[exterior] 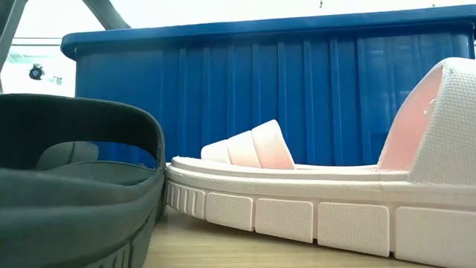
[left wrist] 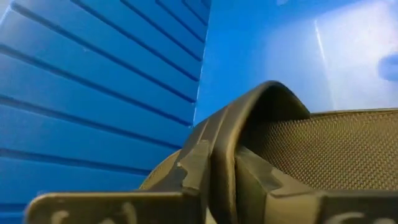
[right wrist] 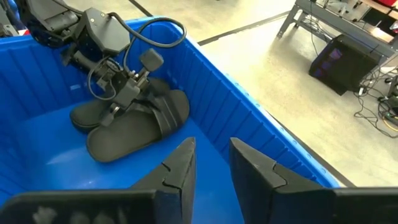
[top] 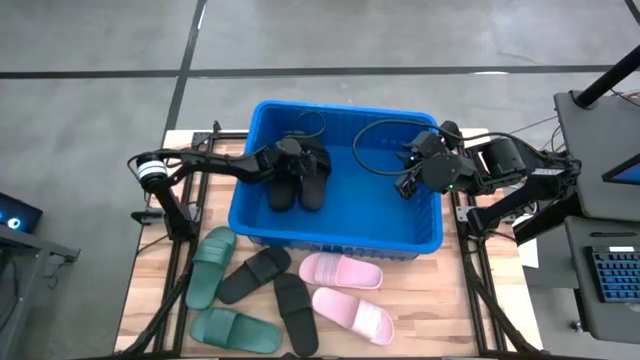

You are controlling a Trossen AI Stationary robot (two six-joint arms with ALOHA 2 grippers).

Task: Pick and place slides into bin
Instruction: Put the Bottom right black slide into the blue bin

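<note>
The blue bin (top: 335,235) stands mid-table with two black slides (top: 300,185) lying side by side on its floor at the left. My left gripper (top: 300,160) reaches into the bin from the left and is shut on one black slide (right wrist: 137,127). My right gripper (right wrist: 211,165) hovers nearly shut and empty over the bin's right part (top: 410,180). Two dark green slides (top: 210,265), two black slides (top: 255,273) and two pale pink slides (top: 340,270) lie soles down on the table in front of the bin. My left gripper pinches the edge of the black slide's strap (left wrist: 217,155) between its two fingers, one finger (left wrist: 189,165) on each face of the strap. It comes slanting down from the table's left. The slide's sole (right wrist: 118,146) lies on the bin floor beside the other black slide.
The bin's walls (exterior: 297,89) stand high around my left gripper. The bin's right half (top: 380,200) is bare floor. A cable loops over the bin's far right part (top: 385,145). In the low view a pink slide (exterior: 297,208) and a dark slide (exterior: 74,186) lie close before the bin.
</note>
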